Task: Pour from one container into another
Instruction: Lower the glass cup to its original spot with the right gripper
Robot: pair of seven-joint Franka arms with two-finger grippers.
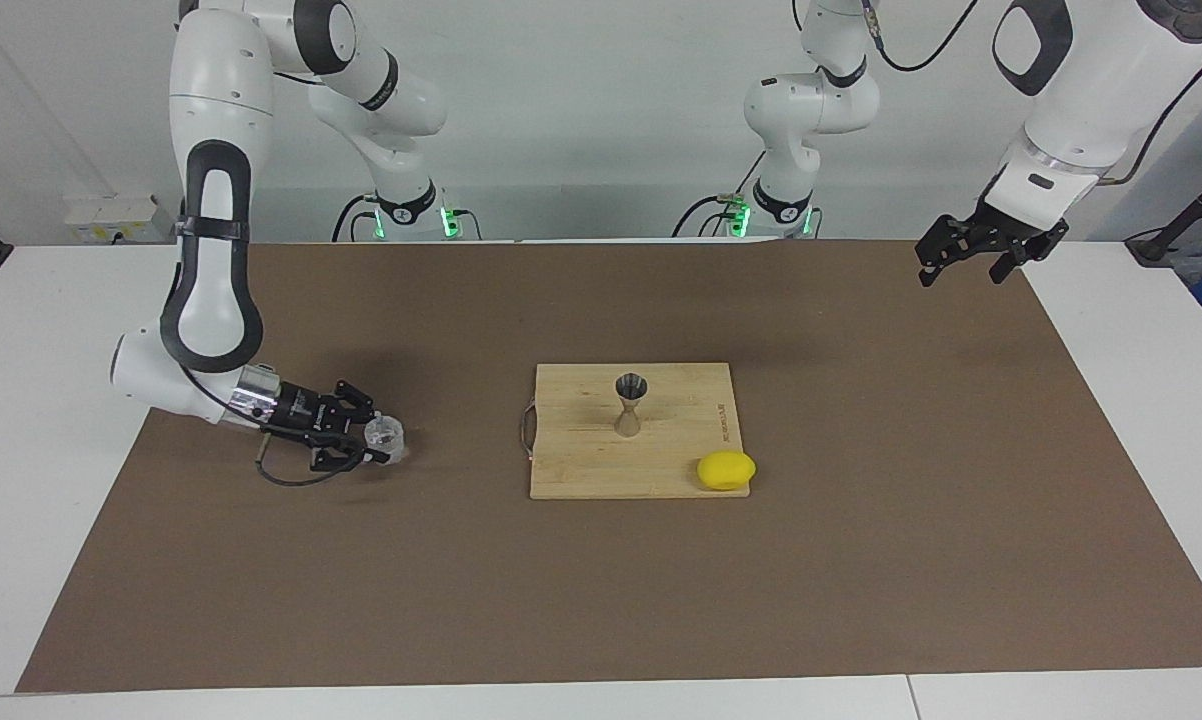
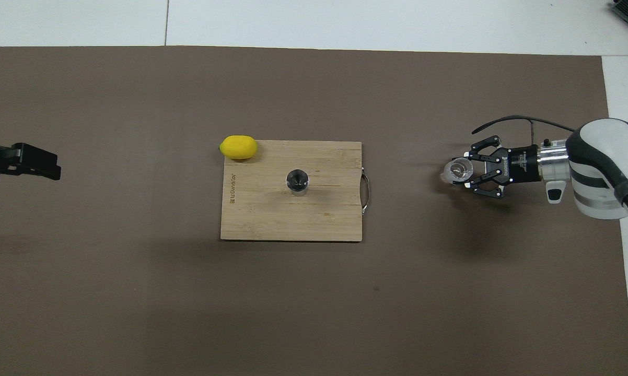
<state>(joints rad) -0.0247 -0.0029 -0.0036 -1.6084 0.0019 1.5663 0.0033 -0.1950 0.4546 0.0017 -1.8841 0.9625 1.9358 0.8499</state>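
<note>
The clear glass tumbler (image 1: 385, 433) (image 2: 459, 169) is upright and low at the brown mat, toward the right arm's end of the table. My right gripper (image 1: 379, 440) (image 2: 464, 169) is shut on it from the side. Whether the glass's base touches the mat does not show. The steel hourglass jigger (image 1: 630, 402) (image 2: 297, 181) stands upright in the middle of the wooden cutting board (image 1: 581, 470) (image 2: 262, 219), well apart from the glass. My left gripper (image 1: 964, 268) (image 2: 53, 168) waits open in the air over the mat's edge at the left arm's end.
A yellow lemon (image 1: 726, 470) (image 2: 238, 147) lies at the board's corner farther from the robots, toward the left arm's end. The board has a metal handle (image 1: 527, 430) on the side facing the glass. The brown mat (image 1: 861, 560) covers most of the table.
</note>
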